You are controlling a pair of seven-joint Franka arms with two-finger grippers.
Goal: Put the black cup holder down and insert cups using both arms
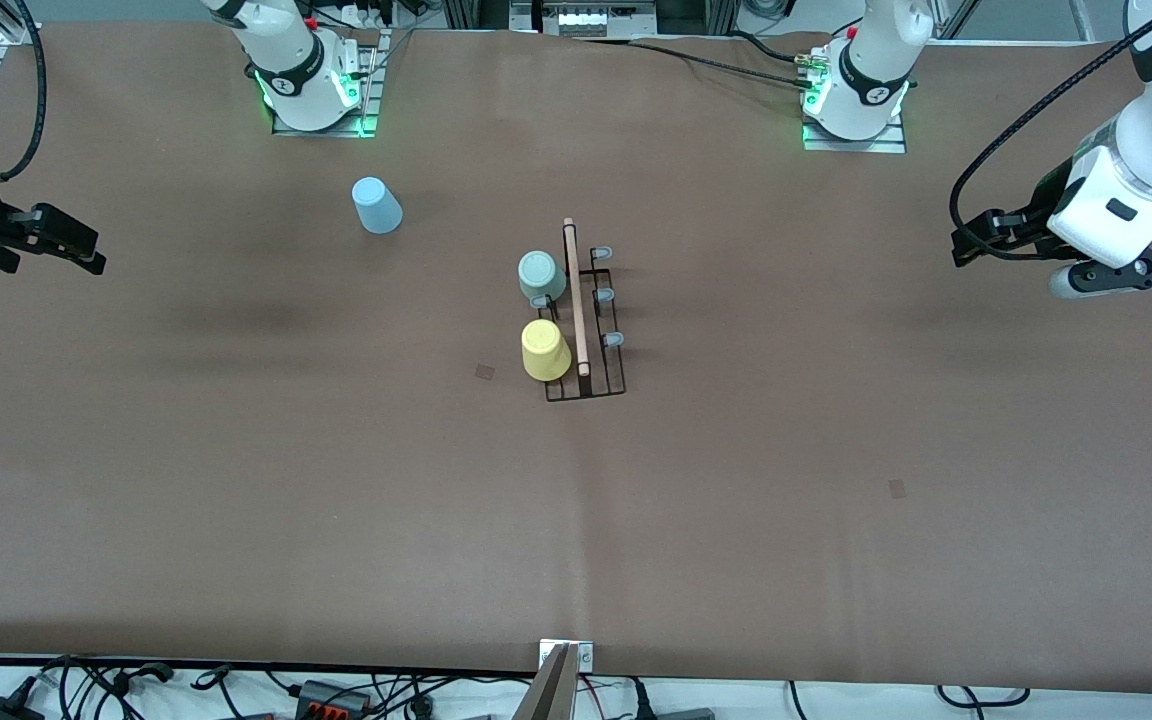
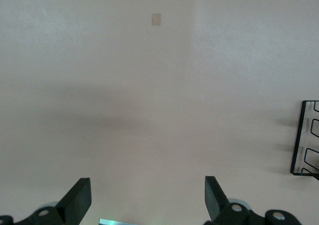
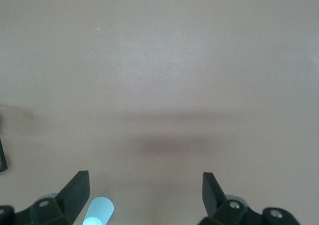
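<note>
The black cup holder (image 1: 586, 325) stands mid-table with its wooden rod handle (image 1: 576, 298) running toward and away from the front camera, and everything here can be placed from it. The mint green cup (image 1: 542, 277) and the yellow cup (image 1: 545, 350) sit upside down on prongs along the side of the holder facing the right arm's end of the table, the yellow one nearer the front camera; three grey-tipped prongs (image 1: 604, 296) on the side facing the left arm's end are bare. The light blue cup (image 1: 376, 205) is the one still off the rack — it stands upside down on the table, farther from the front camera than the holder and well toward the right arm's end. That makes the right arm the nearer one for it, I judge (its base is close by the cup). The right gripper (image 3: 144, 192) hangs over the table's right-arm edge, well apart from the holder, jaws spread wide and holding nothing. The left gripper (image 2: 148, 197) hangs over the opposite edge, likewise wide open and empty — that arm waits. The right gripper is cut off at the front view's edge, and the left wrist view catches only a corner of the holder's wire base.
</note>
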